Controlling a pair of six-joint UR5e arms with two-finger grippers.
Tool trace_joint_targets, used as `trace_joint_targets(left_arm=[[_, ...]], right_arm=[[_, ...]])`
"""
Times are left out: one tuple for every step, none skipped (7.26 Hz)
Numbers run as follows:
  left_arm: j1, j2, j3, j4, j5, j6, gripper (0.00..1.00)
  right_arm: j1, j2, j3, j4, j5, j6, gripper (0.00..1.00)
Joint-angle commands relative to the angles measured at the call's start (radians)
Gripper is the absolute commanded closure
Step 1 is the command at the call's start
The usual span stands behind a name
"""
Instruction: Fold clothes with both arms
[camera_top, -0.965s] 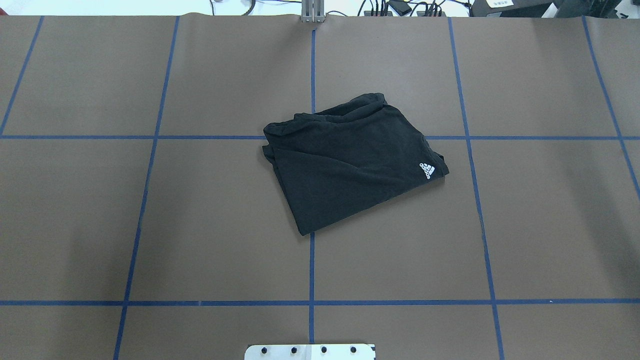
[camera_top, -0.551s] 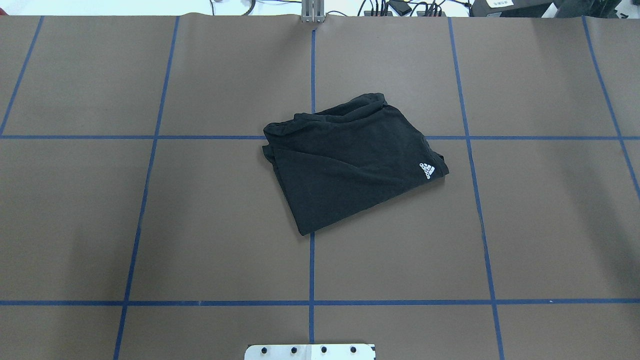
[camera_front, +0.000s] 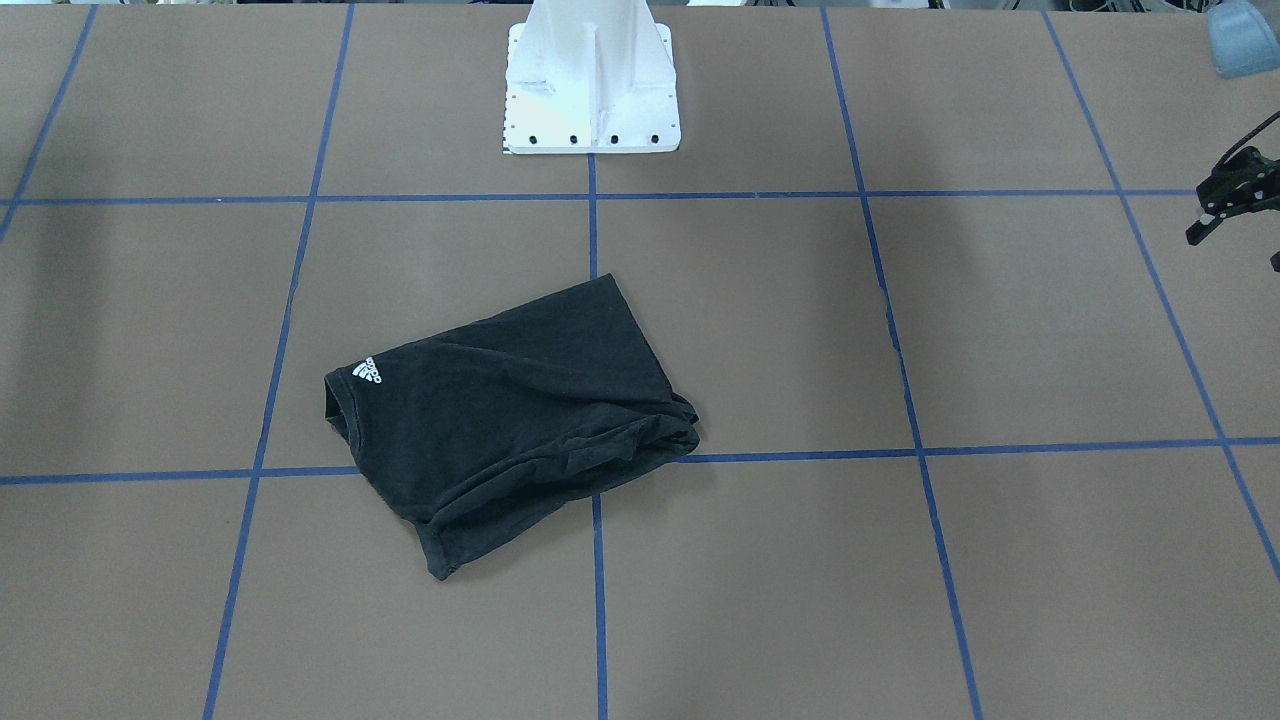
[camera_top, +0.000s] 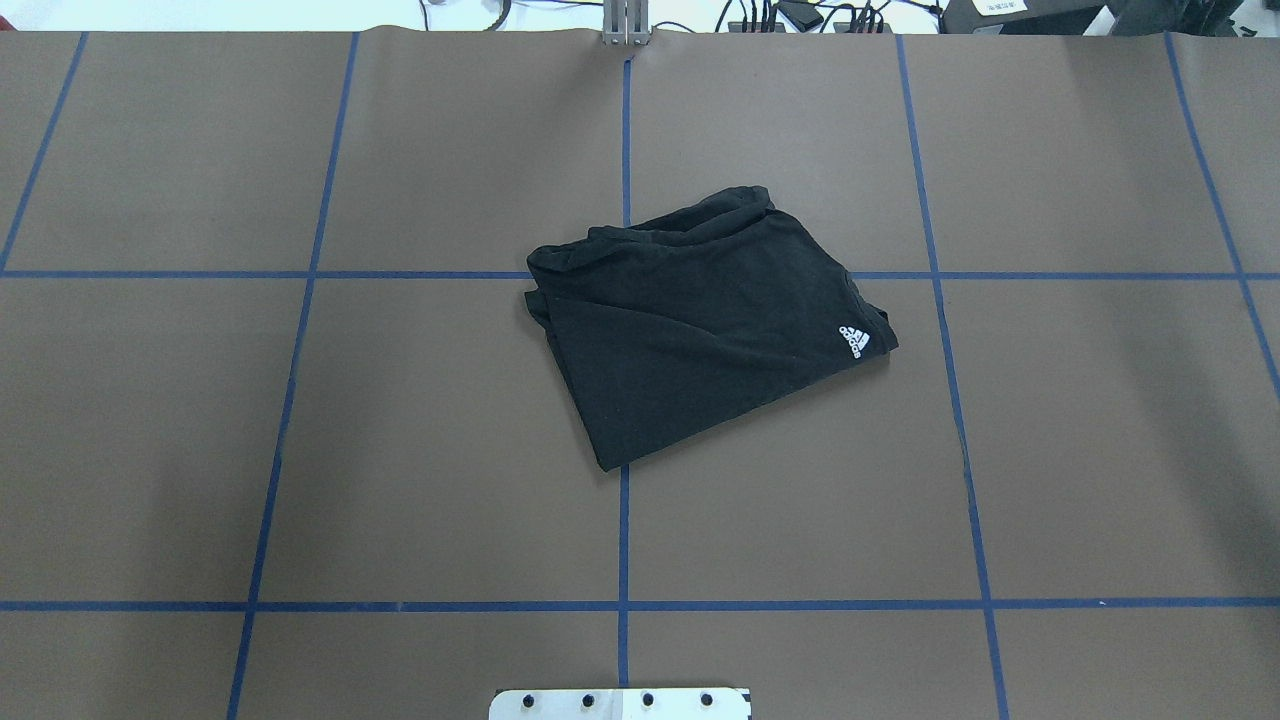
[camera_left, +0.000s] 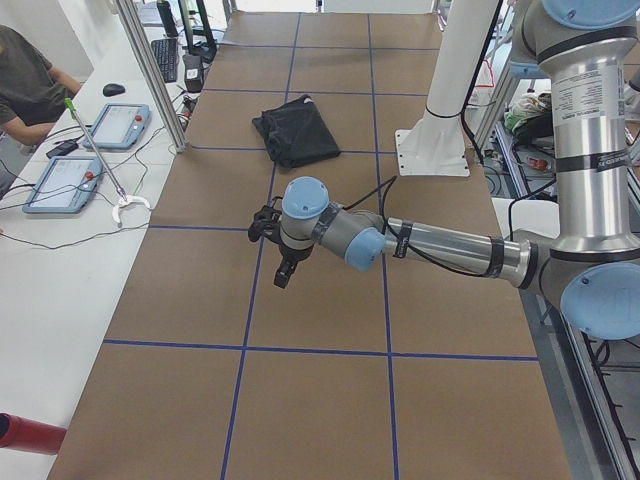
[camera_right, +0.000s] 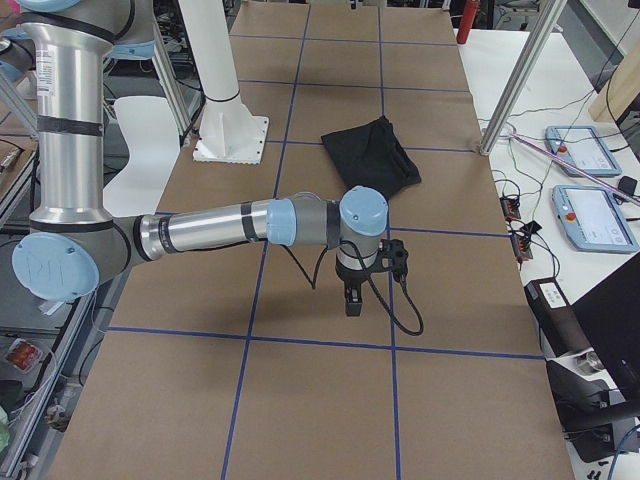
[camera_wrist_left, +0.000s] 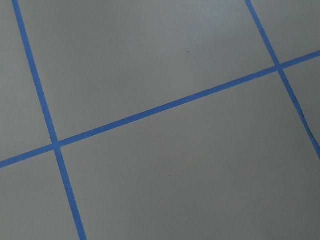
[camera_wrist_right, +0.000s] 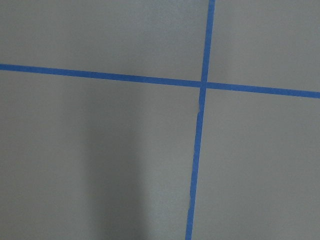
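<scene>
The clothes are one black T-shirt (camera_top: 700, 320), folded into a rough rectangle near the middle of the table, with a small white logo (camera_top: 853, 341) on top. It also shows in the front-facing view (camera_front: 510, 420) and in both side views (camera_left: 295, 130) (camera_right: 372, 155). Neither arm touches it. My left gripper (camera_left: 281, 280) hangs fingers-down over bare table far from the shirt; only a part of it shows at the front-facing view's right edge (camera_front: 1230, 200), and the gripper is open. My right gripper (camera_right: 350, 300) hangs over bare table at the other end; it is open.
Blue tape lines (camera_top: 623, 530) grid the brown table. The white pedestal base (camera_front: 590, 90) stands at the robot's side. Beside the table across from me sits a person (camera_left: 25, 85) with control tablets (camera_left: 65, 180) and a metal post (camera_left: 150, 70).
</scene>
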Motion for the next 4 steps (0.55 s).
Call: trace_joint_targets(left_arm=[[0.001,-0.051,0.008,-0.001,0.002,0.0,0.0],[0.001,-0.073,0.013,-0.001,0.003,0.0,0.0],[0.001,-0.074,0.01,-0.001,0.003,0.0,0.0],[0.001,-0.076,0.01,-0.001,0.003,0.0,0.0]], right_arm=[[0.0,0.004,0.015,0.0,-0.001,0.0,0.0],[0.0,0.006,0.016,0.0,-0.001,0.0,0.0],[0.003,0.004,0.024,0.0,0.0,0.0,0.0],[0.003,0.006,0.027,0.0,-0.001,0.0,0.0]])
